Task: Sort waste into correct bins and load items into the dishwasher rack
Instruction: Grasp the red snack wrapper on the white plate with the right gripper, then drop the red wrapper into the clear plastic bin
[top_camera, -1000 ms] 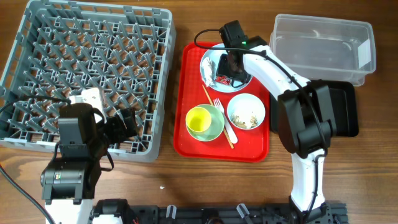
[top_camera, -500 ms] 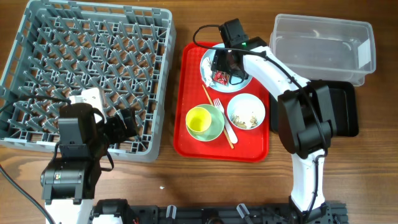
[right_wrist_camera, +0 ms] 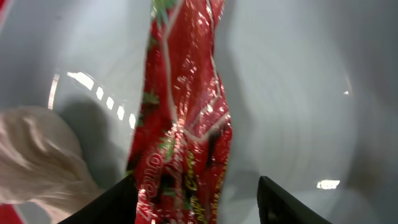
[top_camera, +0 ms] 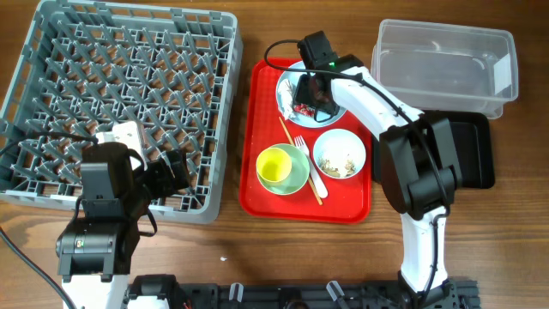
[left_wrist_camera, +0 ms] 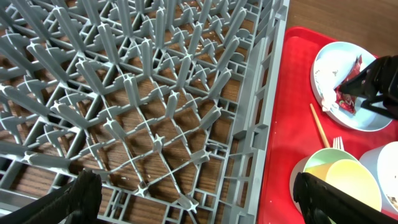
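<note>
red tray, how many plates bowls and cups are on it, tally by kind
plates: 1, the white plate
bowls: 2, the green bowl and the pale bowl with crumbs
cups: 1, the yellow cup, sitting in the green bowl
total: 4

1. Red snack wrapper (right_wrist_camera: 186,112): crinkled, glossy, with green and white print; runs mid-frame from top edge to bottom edge.
2. White plate (right_wrist_camera: 298,93): smooth glazed surface with bright glints, filling the background beneath the wrapper.
3. White scrap (right_wrist_camera: 37,155): crumpled and pale, at lower left, just beside the wrapper; contact not discernible.
4. Jaws: two dark tips at the bottom edge, spread apart, one on either side of the wrapper's lower end; clear gap on the right side.
</note>
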Robot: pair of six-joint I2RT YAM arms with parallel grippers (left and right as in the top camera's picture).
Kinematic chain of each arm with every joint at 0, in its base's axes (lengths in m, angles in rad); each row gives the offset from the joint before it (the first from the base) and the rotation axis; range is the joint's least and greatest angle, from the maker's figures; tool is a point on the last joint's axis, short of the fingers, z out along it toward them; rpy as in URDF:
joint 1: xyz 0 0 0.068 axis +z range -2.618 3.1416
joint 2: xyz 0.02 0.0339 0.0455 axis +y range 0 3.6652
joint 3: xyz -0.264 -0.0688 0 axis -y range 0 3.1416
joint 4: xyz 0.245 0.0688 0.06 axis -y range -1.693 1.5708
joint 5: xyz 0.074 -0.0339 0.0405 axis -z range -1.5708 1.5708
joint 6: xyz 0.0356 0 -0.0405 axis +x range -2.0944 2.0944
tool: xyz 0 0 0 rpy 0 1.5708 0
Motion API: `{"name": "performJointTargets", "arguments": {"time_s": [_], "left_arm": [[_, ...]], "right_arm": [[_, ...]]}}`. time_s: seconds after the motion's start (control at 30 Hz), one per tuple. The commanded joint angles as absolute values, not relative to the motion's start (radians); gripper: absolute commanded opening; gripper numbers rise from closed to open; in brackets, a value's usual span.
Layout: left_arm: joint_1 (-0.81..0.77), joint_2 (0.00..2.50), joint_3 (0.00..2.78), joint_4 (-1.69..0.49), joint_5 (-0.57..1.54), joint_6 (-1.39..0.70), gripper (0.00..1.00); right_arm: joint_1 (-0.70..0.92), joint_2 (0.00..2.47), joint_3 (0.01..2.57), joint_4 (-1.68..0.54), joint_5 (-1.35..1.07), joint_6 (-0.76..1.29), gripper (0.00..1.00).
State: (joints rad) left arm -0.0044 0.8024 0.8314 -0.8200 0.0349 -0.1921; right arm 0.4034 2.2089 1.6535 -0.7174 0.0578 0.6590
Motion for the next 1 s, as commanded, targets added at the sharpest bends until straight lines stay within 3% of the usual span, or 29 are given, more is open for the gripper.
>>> {"name": "performJointTargets", "arguments": {"time_s": [0.0, 0.1, 0.23, 0.4, 0.6, 0.73, 0.9, 0.93, 0.97], "left_arm": [[-0.004, 0.802, 0.847, -0.821, 0.033, -0.190, 1.00], [-0.004, 0.802, 0.847, -0.821, 0.033, -0.190, 1.00], [-0.004, 0.802, 0.847, -0.821, 0.033, -0.190, 1.00], [-0.004, 0.802, 0.847, -0.821, 0.033, -0.190, 1.00], [-0.004, 0.802, 0.847, -0.820, 0.033, -0.190, 1.00], [-0.004, 0.802, 0.847, -0.820, 0.033, -0.190, 1.00], [-0.004, 0.802, 0.847, -0.820, 0.033, -0.190, 1.00], [-0.004, 0.802, 0.847, -0.820, 0.033, -0.190, 1.00], [-0.004, 0.802, 0.847, -0.820, 0.033, -0.190, 1.00]], "right_arm": [[0.410, 2.237, 1.634, -0.715, 0.082, 0.681, 0.57], [0.410, 2.237, 1.634, -0.724, 0.079, 0.681, 0.41], [0.406, 2.236, 1.635, -0.719, 0.073, 0.680, 0.04], [0.403, 2.208, 1.656, -0.721, 0.057, 0.597, 0.04], [0.322, 1.998, 1.657, -0.768, 0.056, 0.508, 0.04], [0.170, 1.839, 1.657, -0.772, 0.060, 0.483, 0.04], [-0.014, 1.864, 1.655, -0.759, 0.052, 0.523, 0.04], [-0.030, 1.875, 1.655, -0.747, 0.053, 0.516, 0.06], [-0.044, 1.885, 1.655, -0.736, 0.053, 0.511, 0.28]]}}
